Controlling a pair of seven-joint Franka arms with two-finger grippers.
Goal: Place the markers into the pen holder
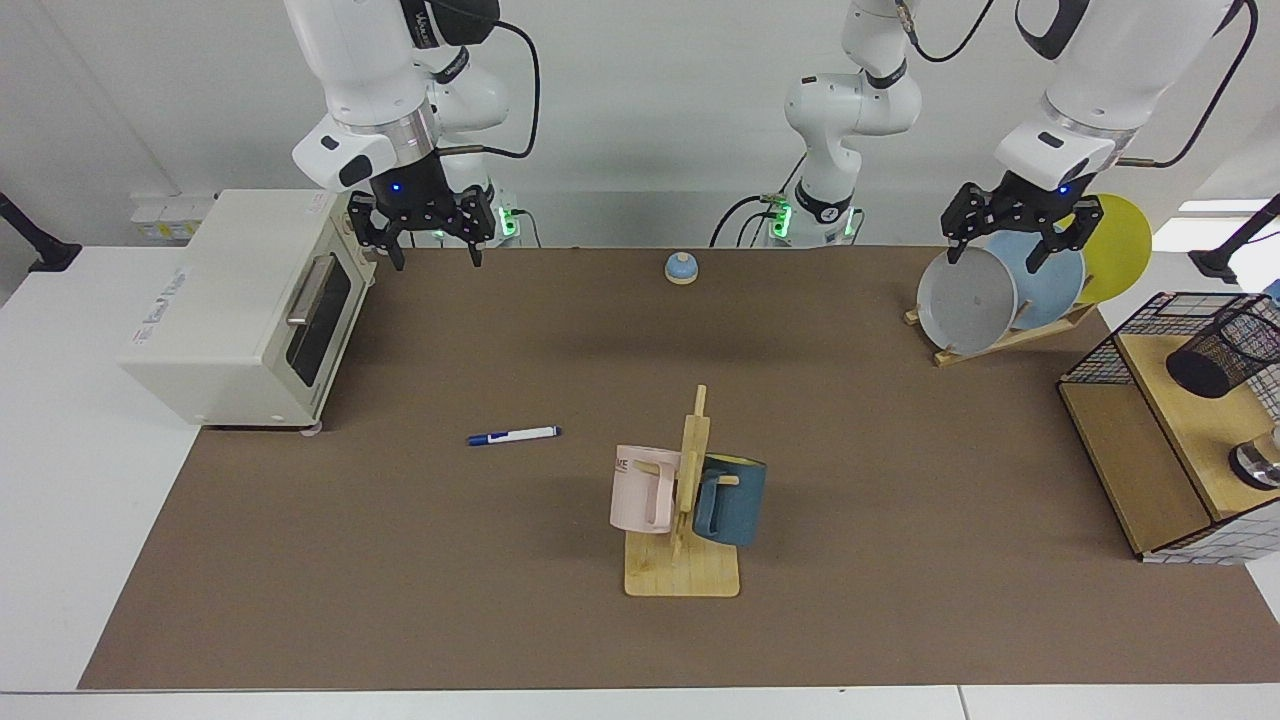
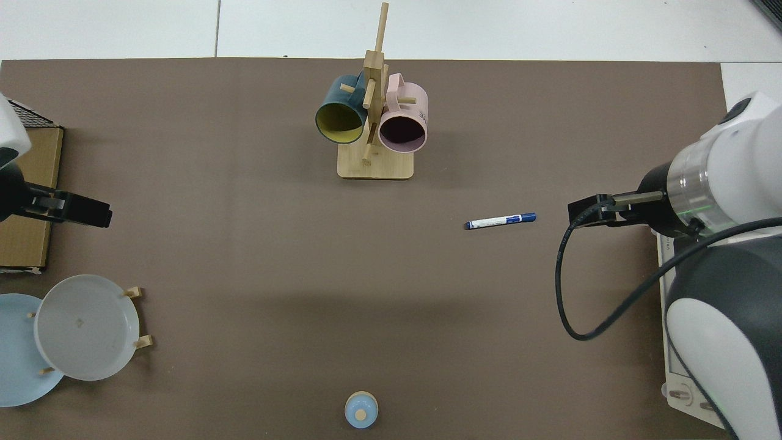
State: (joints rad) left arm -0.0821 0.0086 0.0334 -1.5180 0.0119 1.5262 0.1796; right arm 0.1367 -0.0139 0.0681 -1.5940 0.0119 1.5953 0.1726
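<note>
Overhead, my right gripper (image 1: 436, 236) hung spread and empty beside the toaster oven (image 1: 245, 305); my left gripper (image 1: 1005, 237) hung spread before the plates (image 1: 965, 300). Between them the marker (image 1: 514, 435) lay flat on the mat, well apart from the pen holder (image 1: 1222, 352) on the shelf (image 1: 1135, 470).

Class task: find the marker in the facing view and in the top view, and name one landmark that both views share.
Facing view: marker lies flat on the brown mat, left of the mug stand.
Top view: marker lies right of and below the mug stand.
Shared landmark: the mug stand.
</note>
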